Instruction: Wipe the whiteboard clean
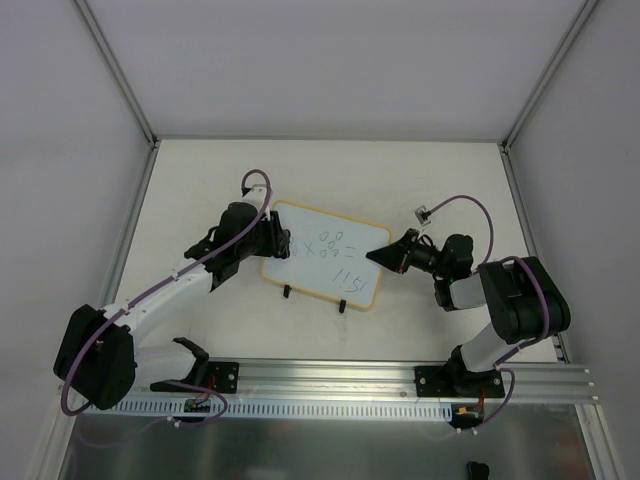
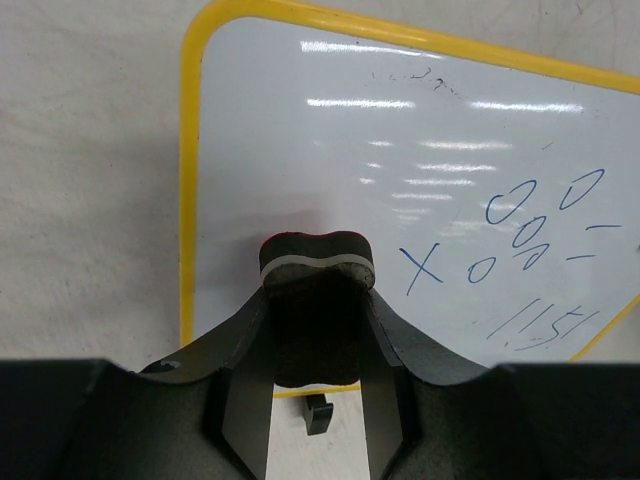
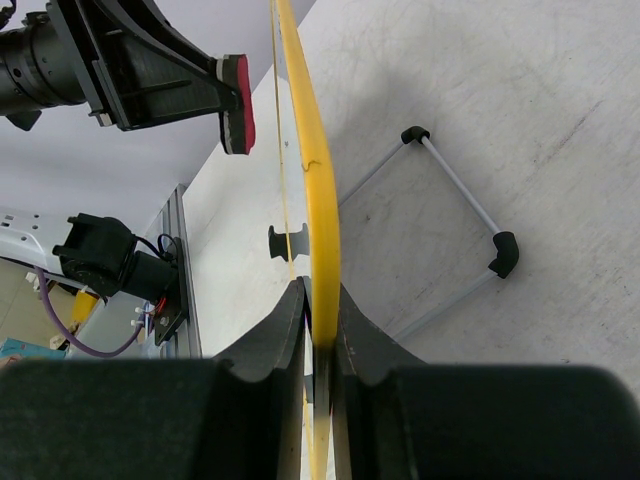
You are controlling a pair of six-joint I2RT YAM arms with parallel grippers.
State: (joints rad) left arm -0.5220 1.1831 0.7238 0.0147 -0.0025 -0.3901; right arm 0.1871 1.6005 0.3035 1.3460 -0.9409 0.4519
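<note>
The whiteboard [image 1: 318,268], white with a yellow frame and two black clip feet, stands tilted near the table's middle, with blue handwritten marks [image 1: 332,250] across its middle. My left gripper [image 1: 274,243] is shut on a black bone-shaped eraser [image 2: 316,262] held at the board's left part [image 2: 400,150], left of the marks [image 2: 530,235]. In the right wrist view the eraser [image 3: 238,105] sits just off the board face. My right gripper [image 3: 320,290] is shut on the board's yellow right edge [image 3: 318,190]; it also shows in the top view [image 1: 378,256].
A white wire stand with black corner joints [image 3: 462,205] lies on the table behind the board. An aluminium rail [image 1: 400,380] runs along the near edge. Enclosure walls ring the table. A clip foot [image 2: 317,412] shows below the left gripper.
</note>
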